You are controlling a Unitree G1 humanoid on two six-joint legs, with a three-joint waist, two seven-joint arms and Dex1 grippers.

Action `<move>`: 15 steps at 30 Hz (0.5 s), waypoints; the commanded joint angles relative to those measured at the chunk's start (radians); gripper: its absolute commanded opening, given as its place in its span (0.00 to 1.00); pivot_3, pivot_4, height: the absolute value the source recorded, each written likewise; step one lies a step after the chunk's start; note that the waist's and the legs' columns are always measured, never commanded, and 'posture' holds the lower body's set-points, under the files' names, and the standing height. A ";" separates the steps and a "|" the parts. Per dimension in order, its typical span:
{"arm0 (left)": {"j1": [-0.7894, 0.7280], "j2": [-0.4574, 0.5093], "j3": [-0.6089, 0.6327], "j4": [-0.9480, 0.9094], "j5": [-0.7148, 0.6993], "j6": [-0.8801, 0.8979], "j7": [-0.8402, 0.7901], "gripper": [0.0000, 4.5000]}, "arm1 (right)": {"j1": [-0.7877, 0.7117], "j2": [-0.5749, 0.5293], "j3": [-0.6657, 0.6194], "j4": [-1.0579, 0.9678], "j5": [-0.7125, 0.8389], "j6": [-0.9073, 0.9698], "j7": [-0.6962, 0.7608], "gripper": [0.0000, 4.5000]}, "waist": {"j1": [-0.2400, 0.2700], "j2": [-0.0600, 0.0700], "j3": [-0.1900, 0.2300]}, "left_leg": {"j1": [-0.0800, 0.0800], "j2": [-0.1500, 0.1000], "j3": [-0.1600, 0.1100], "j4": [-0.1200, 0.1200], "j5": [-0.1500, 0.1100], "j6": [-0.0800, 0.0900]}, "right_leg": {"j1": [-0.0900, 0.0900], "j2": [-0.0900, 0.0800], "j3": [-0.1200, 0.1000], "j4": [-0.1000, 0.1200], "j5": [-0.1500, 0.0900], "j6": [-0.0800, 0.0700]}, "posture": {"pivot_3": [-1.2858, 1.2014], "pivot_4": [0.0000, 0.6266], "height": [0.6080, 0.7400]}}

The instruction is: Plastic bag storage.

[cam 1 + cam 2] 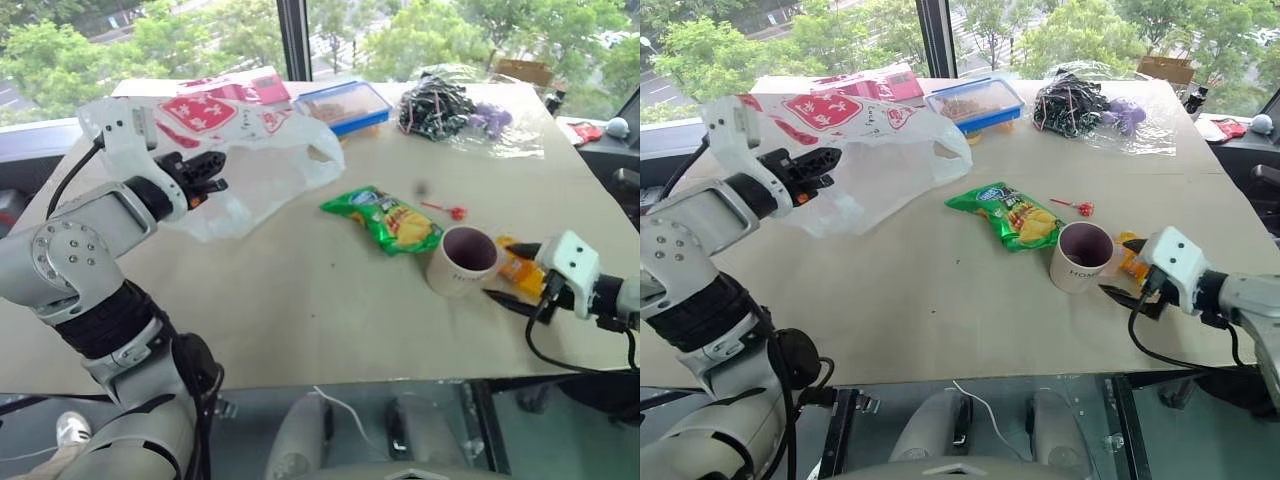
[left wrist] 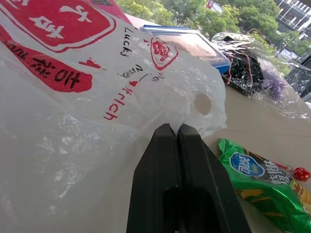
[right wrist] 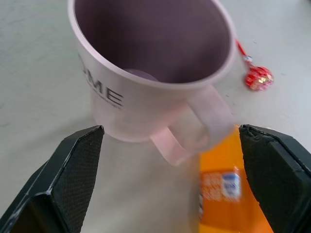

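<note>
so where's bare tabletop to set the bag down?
Widest free patch: the near half of the beige table, in front of the green snack packet and left of the pale pink mug. The far edge is crowded: the blue-lidded box, the clear crinkly sheet with dark cords. The white red-printed plastic bag hangs pinched in the left tool.

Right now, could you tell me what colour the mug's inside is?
The mug is dusky purple inside; right wrist view shows it best.
</note>
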 commanded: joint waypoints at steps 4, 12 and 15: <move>0.007 0.019 0.002 -0.025 -0.033 -0.025 0.014 0.01 | 0.020 -0.022 -0.023 -0.086 0.069 0.050 0.045 1.00 | 0.001 0.000 0.000 | 0.000 0.000 0.000 0.000 0.000 0.000 | 0.000 0.000 0.000 0.000 0.000 0.000 | 0.52 0.24 1.00; 0.017 0.018 -0.002 -0.030 -0.051 -0.028 0.031 0.00 | 0.012 -0.018 -0.008 -0.067 0.048 0.066 0.023 0.68 | 0.001 0.000 0.000 | 0.000 0.000 0.000 0.000 0.000 0.000 | 0.000 0.000 0.000 0.000 0.000 0.000 | 0.52 0.24 1.00; 0.016 0.019 -0.004 -0.029 -0.055 -0.031 0.035 0.00 | 0.007 -0.018 -0.010 -0.065 0.052 0.079 0.019 0.40 | 0.001 0.000 0.000 | 0.000 0.000 0.000 0.000 0.000 0.000 | 0.000 0.000 0.000 0.000 0.000 0.000 | 0.52 0.24 1.00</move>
